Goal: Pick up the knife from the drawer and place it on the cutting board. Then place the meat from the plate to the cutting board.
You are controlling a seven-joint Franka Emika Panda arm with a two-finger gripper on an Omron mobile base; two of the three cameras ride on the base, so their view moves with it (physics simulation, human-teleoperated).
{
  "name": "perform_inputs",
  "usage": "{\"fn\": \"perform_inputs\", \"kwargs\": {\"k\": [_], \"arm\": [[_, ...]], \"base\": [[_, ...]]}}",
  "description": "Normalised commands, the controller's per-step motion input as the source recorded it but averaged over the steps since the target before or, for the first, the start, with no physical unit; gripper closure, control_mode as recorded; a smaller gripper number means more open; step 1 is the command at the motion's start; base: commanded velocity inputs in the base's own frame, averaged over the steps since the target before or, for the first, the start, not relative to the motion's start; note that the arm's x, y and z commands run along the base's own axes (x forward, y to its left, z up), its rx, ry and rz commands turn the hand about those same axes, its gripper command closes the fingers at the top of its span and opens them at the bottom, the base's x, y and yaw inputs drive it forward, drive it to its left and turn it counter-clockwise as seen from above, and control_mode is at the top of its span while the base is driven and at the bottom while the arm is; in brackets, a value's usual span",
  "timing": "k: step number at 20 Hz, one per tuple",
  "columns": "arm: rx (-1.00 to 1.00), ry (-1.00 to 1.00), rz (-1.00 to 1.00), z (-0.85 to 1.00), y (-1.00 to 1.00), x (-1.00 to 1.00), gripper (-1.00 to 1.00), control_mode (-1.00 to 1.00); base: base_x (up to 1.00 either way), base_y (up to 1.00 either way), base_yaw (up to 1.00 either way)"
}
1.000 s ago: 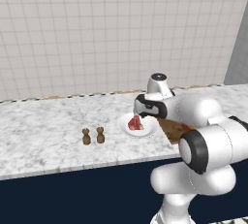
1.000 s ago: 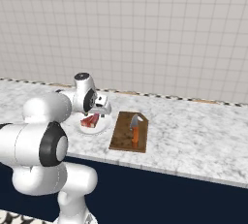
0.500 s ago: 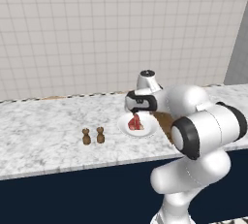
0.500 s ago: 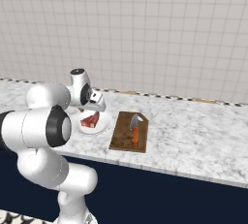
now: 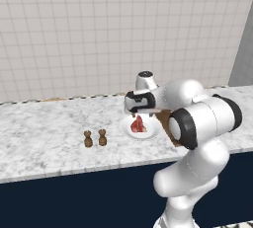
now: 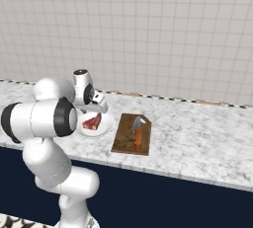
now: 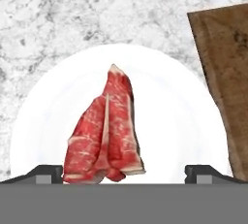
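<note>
Red meat (image 7: 107, 131) on white plate (image 7: 179, 121) beneath open gripper (image 7: 123, 172), label-free.

My arm rises from the base, bends at the elbow and reaches forward toward 12 o'clock, with the wrist turned so the hand points straight down. My gripper (image 7: 124, 172) is fully open: the 2 dark fingertips (image 7: 46, 172) stand wide apart, at 8 and 4 o'clock in the hand view, holding nothing.
</note>
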Motion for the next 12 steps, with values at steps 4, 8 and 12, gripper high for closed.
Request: {"fn": "perform_inputs", "kwargs": {"k": [4, 8, 12], "arm": [[0.00, 0.02, 0.00, -0.28, 0.00, 0.27, -1.00, -1.00], [0.00, 0.00, 0.00, -0.38, 0.02, 0.32, -1.00, -1.00], [0.00, 0.00, 0.00, -0.30, 0.07, 0.38, -1.00, -1.00]], "base": [[0.00, 0.00, 0.00], [0.00, 0.00, 0.00], [0.00, 0.00, 0.00]]}}
